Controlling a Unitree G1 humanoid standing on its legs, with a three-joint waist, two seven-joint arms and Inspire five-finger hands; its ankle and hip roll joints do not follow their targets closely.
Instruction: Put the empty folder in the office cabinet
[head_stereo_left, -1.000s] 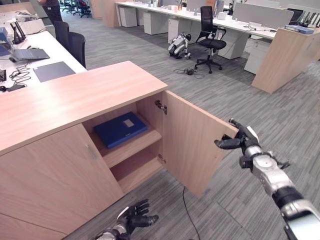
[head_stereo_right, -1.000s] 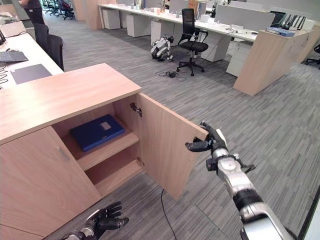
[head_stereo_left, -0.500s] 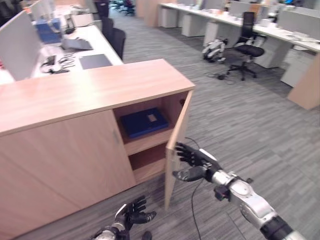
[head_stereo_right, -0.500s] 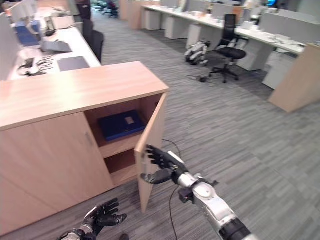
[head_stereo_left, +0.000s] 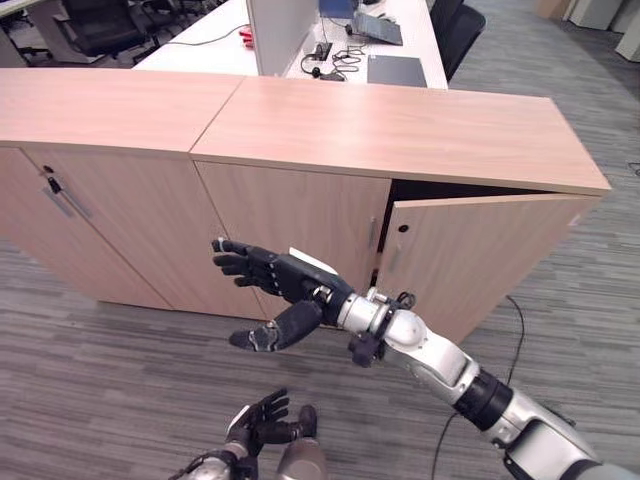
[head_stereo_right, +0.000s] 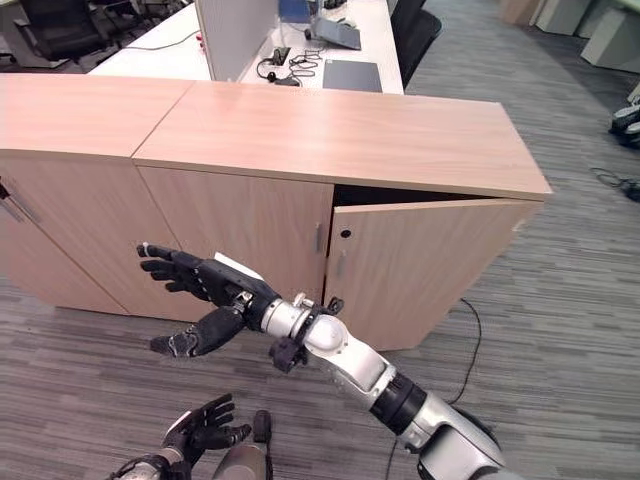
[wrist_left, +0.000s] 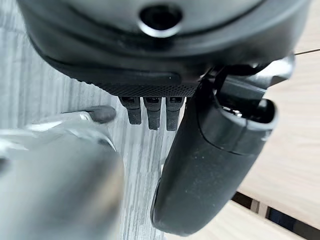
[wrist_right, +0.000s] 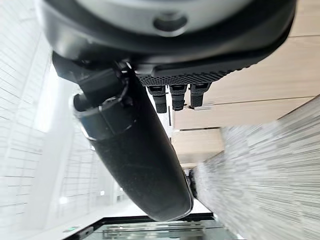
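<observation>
Close to finished, judging by how things stand. Nothing carried in either hand: right hand (head_stereo_left: 278, 292) held out in front of the cabinet (head_stereo_left: 400, 125), level with its closed left-hand door (head_stereo_left: 290, 215), fingers straight and fanned apart, thumb slung below them, touching nothing. Seen the same way in the right wrist view: fingers straight, thumb out, no object between them. Left hand (head_stereo_left: 262, 420) hanging low, in front of the cabinet and well above the carpet (head_stereo_left: 100, 380), fingers loose and spread, likewise empty.

As for the folder: hidden, so cannot be placed for certain. Judged to be inside the cabinet, behind the right-hand door (head_stereo_left: 480, 250), since neither on the cabinet's top nor on the carpet in front of it nor in a hand.

Right-hand door swung almost home but not flush: a thin dark gap (head_stereo_left: 450, 188) along its upper edge, under the cabinet's top, and its free edge standing a little proud of the front.

Left to do, at most: press that door fully closed, if a shut cabinet counts as part of the job. Would call for bringing the right hand across to the cabinet's right side and pushing flat against the panel. Otherwise, done.

Behind the cabinet, a desk with a laptop (head_stereo_left: 375, 28) and a dark pad (head_stereo_left: 396, 70).
</observation>
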